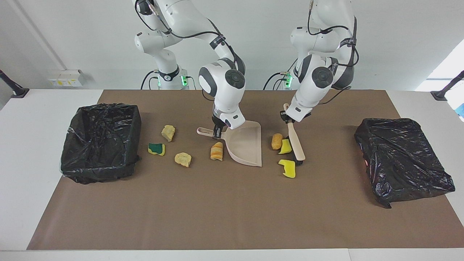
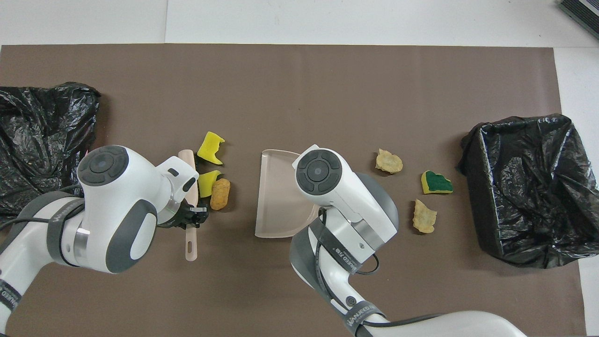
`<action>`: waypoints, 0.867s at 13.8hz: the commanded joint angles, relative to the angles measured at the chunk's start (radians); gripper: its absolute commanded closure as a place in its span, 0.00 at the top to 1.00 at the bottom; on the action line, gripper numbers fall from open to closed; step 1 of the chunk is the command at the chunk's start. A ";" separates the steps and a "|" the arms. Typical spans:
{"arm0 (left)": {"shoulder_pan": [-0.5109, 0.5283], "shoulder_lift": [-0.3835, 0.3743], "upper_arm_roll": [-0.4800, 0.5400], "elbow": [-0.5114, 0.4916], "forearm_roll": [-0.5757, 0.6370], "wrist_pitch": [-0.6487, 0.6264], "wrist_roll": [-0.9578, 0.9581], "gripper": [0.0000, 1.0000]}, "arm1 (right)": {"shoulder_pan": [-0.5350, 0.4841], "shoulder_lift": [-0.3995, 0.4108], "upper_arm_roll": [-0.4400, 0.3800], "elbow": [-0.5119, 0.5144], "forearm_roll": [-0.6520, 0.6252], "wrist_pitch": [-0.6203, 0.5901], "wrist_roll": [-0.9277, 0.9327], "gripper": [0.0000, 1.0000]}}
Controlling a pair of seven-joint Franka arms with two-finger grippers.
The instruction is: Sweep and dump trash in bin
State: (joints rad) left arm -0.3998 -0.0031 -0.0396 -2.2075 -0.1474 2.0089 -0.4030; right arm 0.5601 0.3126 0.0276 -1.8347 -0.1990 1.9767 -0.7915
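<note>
My right gripper [image 1: 216, 132] is shut on the handle of the beige dustpan [image 1: 246, 145], which rests mid-table with its mouth toward the left arm's end; it also shows in the overhead view [image 2: 276, 196]. My left gripper [image 1: 285, 116] is shut on the handle of the beige brush [image 1: 295, 141], whose head is down beside a brown lump [image 1: 277, 141] and a yellow sponge bit [image 1: 285, 146]. Another yellow bit [image 1: 288, 168] lies farther from the robots. A striped bread lump [image 1: 217, 151] lies against the pan's back. Two tan lumps [image 1: 168, 132] [image 1: 183, 158] and a green-and-yellow sponge [image 1: 156, 148] lie toward the bin.
An open bin lined with a black bag [image 1: 101, 141] stands at the right arm's end of the brown mat. A second black-bagged bin [image 1: 402, 159] lies at the left arm's end. The mat's strip along the edge farthest from the robots holds nothing.
</note>
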 commanded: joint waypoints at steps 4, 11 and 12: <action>-0.158 -0.031 0.010 -0.020 -0.081 0.008 -0.075 0.00 | 0.012 -0.004 0.003 -0.026 -0.016 -0.006 -0.006 0.00; -0.162 -0.064 0.021 0.097 -0.077 -0.205 0.041 0.00 | 0.014 -0.004 0.003 -0.020 -0.025 -0.019 -0.006 0.00; -0.122 -0.064 0.020 0.124 -0.030 -0.226 0.088 0.00 | 0.014 -0.004 0.003 -0.020 -0.036 -0.019 -0.008 0.00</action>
State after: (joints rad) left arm -0.5702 -0.0418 -0.0239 -2.1224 -0.2165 1.8461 -0.3868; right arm 0.5701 0.3126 0.0269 -1.8365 -0.2040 1.9763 -0.7915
